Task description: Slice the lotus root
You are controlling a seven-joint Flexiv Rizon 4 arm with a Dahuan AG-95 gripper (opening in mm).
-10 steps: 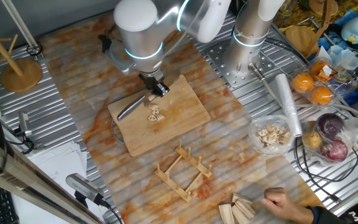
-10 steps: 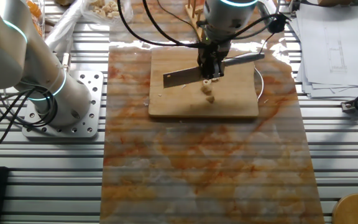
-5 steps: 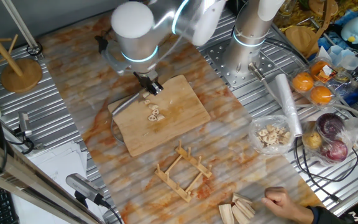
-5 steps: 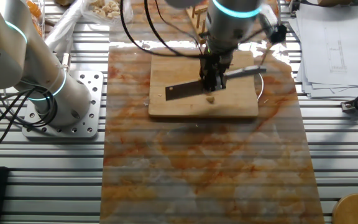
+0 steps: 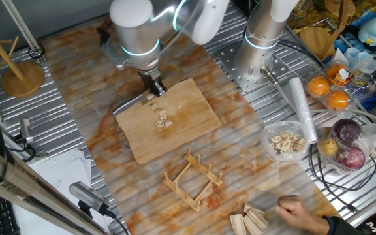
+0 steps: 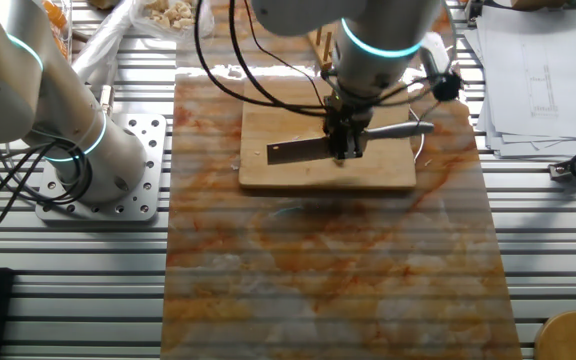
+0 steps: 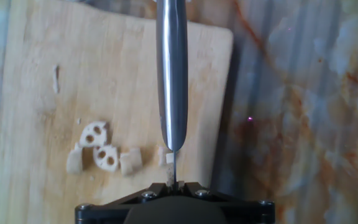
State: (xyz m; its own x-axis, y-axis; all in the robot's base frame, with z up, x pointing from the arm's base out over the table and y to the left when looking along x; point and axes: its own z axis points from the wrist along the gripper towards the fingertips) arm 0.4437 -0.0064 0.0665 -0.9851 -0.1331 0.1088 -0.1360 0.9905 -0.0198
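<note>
Several thin pale lotus root slices with small holes (image 5: 162, 119) lie on the wooden cutting board (image 5: 188, 124). In the hand view the slices (image 7: 101, 149) sit left of the knife blade (image 7: 171, 74), and a small bit lies beside its base. My gripper (image 5: 154, 88) is shut on the knife, whose blade (image 5: 128, 106) is held up over the board. In the other fixed view the gripper (image 6: 346, 148) holds the knife (image 6: 298, 151) across the board (image 6: 268, 175) and hides most of the slices.
A wooden rack (image 5: 191, 179) stands in front of the board. A clear bag of pale chips (image 5: 284, 141), oranges (image 5: 328, 91) and red onions (image 5: 348, 140) lie at the right. A person's hand (image 5: 299, 212) rests by wooden blocks (image 5: 253, 219). A wooden stand (image 5: 21, 75) is at the left.
My gripper and the knife have moved away from the slices toward the board's far-left edge. The slices have stayed in place.
</note>
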